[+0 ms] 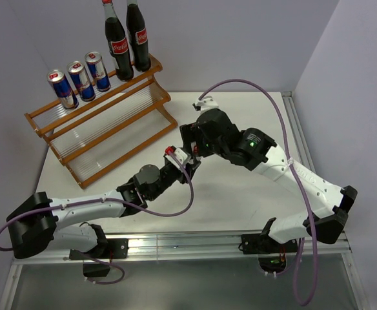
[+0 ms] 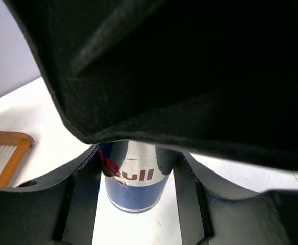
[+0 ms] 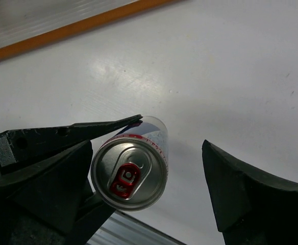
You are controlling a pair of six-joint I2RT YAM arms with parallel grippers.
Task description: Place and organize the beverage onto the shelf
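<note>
Silver-blue can (image 2: 133,176) stands upright, gripped by my left end effector (image 2: 136,196), my right end effector (image 3: 148,166) open around it, shelf (image 1: 111,126) beyond, leftward.

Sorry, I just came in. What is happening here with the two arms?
The left gripper is shut on a blue-and-silver can near the middle of the table. The right gripper stands open around the same can. Three cans and two cola bottles already stand on the top tier of the shelf.

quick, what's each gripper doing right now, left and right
left gripper: closed on the can
right gripper: open, holding nothing
</note>
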